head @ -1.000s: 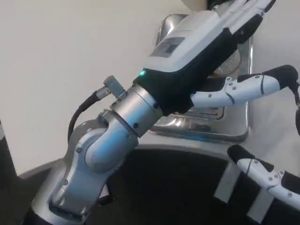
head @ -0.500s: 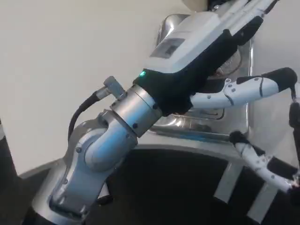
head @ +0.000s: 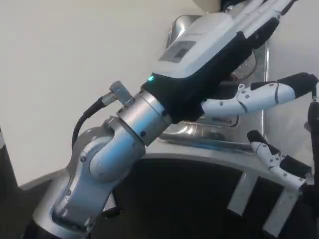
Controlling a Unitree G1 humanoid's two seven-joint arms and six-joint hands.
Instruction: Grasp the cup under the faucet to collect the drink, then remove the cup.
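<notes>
**Nearly there: left hand reaches over the drip tray, cup hidden behind it**

Closest to the camera, the left forearm (head: 107, 159) rises from the bottom edge and angles up toward the far right, a black cable looped off its wrist. It is set on that slant, by my reading, so the arm can reach across to the dispenser at the back of the white table (head: 60, 64).

Low on the right, a finger of the right hand (head: 276, 159) pokes in from the edge. Little of that hand shows, but it is spread; it appears to hold nothing and looks to be waiting.

Farther out, the left hand (head: 209, 45) lies over the shiny metal drip tray (head: 219, 132), its white back up. One finger (head: 259, 94) juts sideways to the right, apart from the rest, and the others run on past the top edge. That spread suggests a hand made ready to close, yet whether the far fingers wrap anything cannot be told.

As for the cup, a pale rounded shape at the top edge may be part of it or of the faucet; the hand covers the spot where it should stand.
</notes>
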